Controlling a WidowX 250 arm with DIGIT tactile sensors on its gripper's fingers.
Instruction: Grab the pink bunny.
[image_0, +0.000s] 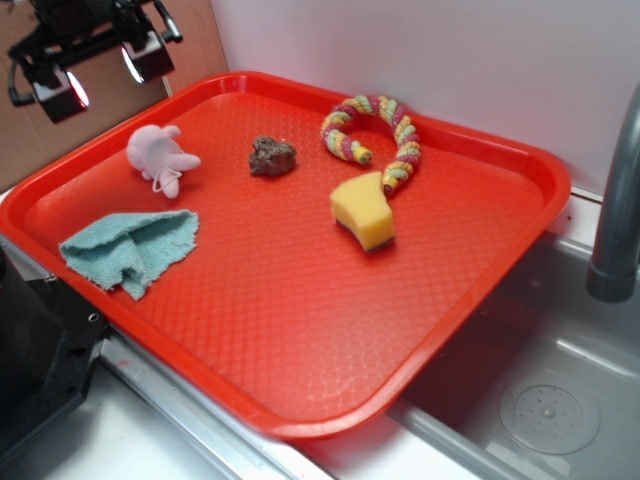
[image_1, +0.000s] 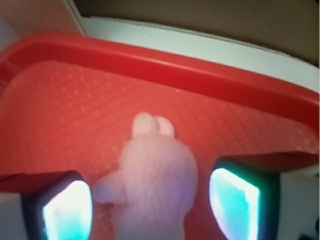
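Note:
The pink bunny (image_0: 160, 155) is a small pale plush lying at the back left of the red tray (image_0: 300, 340). My gripper (image_0: 103, 77) hangs open above and behind it, off the tray floor. In the wrist view the bunny (image_1: 156, 175) shows between the two fingers, with a gap on each side and neither pad touching it. The gripper (image_1: 150, 207) holds nothing.
On the tray also lie a crumpled teal cloth (image_0: 130, 250) in front of the bunny, a brown lump (image_0: 272, 157), a pink-yellow-green braided rope (image_0: 385, 125) and a yellow sponge (image_0: 363, 212). A sink (image_0: 540, 400) and a grey faucet (image_0: 620, 200) are on the right.

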